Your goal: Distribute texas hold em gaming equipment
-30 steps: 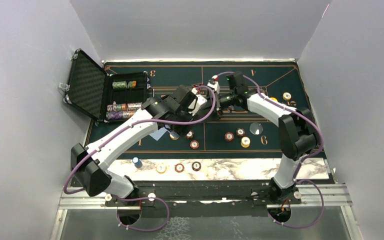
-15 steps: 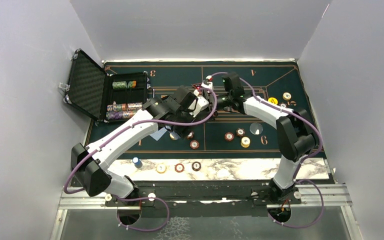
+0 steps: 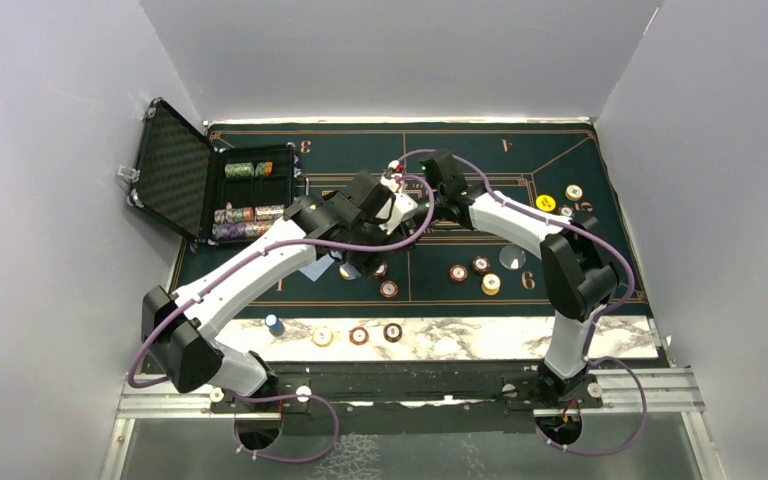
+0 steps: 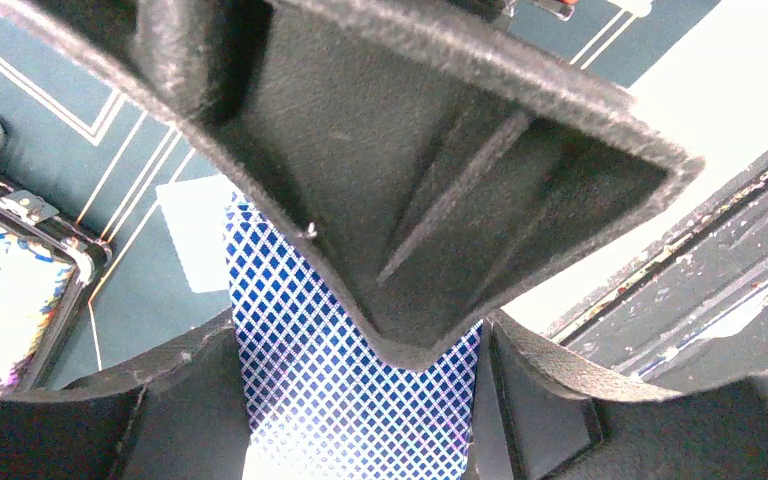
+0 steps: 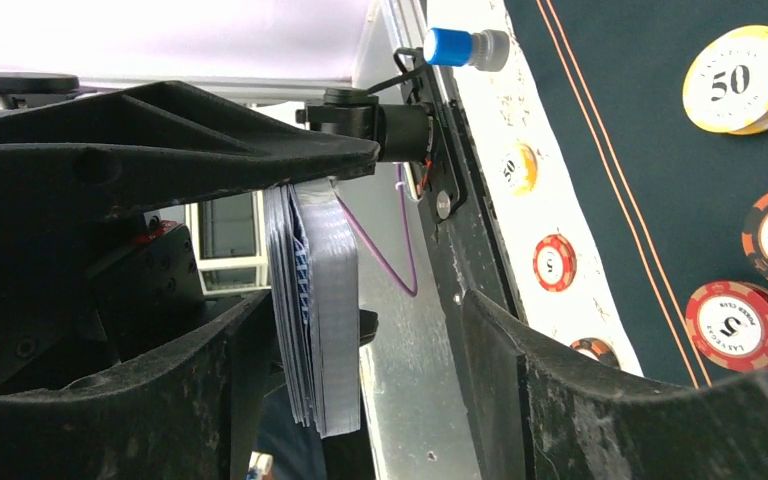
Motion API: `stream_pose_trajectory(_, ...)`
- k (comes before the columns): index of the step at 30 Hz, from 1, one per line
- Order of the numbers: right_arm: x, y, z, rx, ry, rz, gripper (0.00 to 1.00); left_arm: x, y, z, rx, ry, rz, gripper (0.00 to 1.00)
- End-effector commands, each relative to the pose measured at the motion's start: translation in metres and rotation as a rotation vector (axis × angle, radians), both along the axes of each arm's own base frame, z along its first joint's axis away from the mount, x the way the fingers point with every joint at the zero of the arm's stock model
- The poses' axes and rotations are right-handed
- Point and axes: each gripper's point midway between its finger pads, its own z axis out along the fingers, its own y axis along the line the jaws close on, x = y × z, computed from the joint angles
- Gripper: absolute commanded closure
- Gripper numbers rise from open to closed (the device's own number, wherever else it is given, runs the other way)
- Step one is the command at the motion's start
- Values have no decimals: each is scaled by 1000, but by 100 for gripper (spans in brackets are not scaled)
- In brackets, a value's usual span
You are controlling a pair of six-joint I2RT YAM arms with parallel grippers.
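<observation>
Left wrist view showed my left fingers (image 4: 430, 200) pinching the deck of blue-backed playing cards (image 4: 290, 330), its patterned back running out from between them toward 6 o'clock. From the right wrist, the same deck stood edge-on in the gap of my right fingers (image 5: 160, 150). I could not tell whether those pressed on it. From above, both pairs met over the middle of the felt mat (image 3: 260, 270). Loose chips (image 3: 459, 272) lay on the mat at 4 o'clock from them, and the open case (image 3: 250, 190) at 9 o'clock. Three more chips lay on the worktop (image 3: 520, 335).
</observation>
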Motion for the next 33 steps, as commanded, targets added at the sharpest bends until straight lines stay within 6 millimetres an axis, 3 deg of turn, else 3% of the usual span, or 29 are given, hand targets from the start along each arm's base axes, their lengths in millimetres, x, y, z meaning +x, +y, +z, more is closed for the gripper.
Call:
stream_pose_trajectory(1,7,-7,-6,-42,-29,-20,31,3,-4,15,-54,-43,-8,100)
stream_pose_trajectory(11,21,-27,-3,-50,-45,-71,36,1,-2,16,-58,-43,-7,100)
stream_pose_trajectory(19,28,-30,11,-19,-69,-83,38,-1,0,13,-54,-37,-5,100)
stream_pose_trajectory(28,24,-48,40,102,-56,-110,25,0,-1,13,-55,-37,-4,100)
stream_pose_trajectory(33,21,-49,40,119,-11,-100,35,-1,-2,10,-55,-30,-9,100)
